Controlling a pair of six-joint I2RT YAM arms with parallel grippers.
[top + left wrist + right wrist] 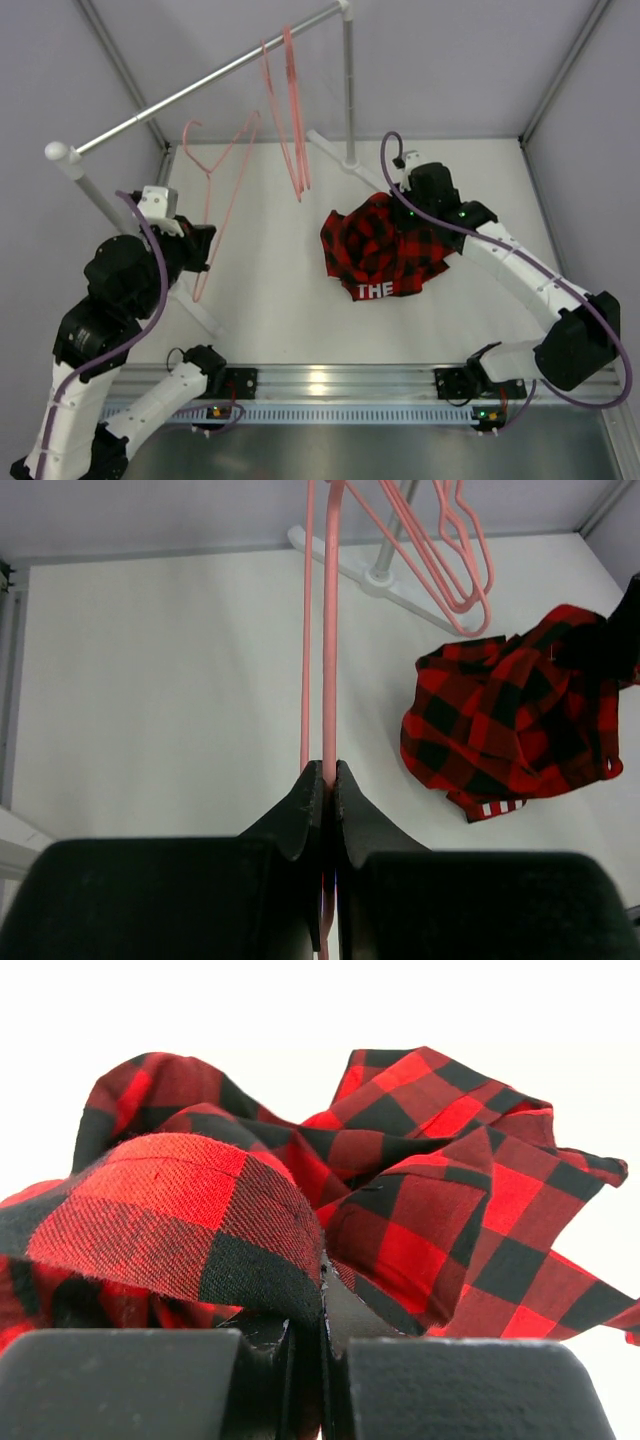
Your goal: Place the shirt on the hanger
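The shirt [385,250] lies crumpled in a loose heap on the white table [270,310], right of the middle. It is red-and-black check cloth. Along its near edge are white block letters [375,291] that read "THE"; any further letters are folded out of sight. The right gripper [322,1280] is at the heap's far right side, its fingers pinched shut on a fold of the cloth.

The hanger [331,630], thin pink wire, is well apart from the shirt on the left. The left gripper [329,770] holds it above the table, jaws closed tight on the wire. Three more pink hangers [300,160] hang from the grey rail [200,85] at the back.
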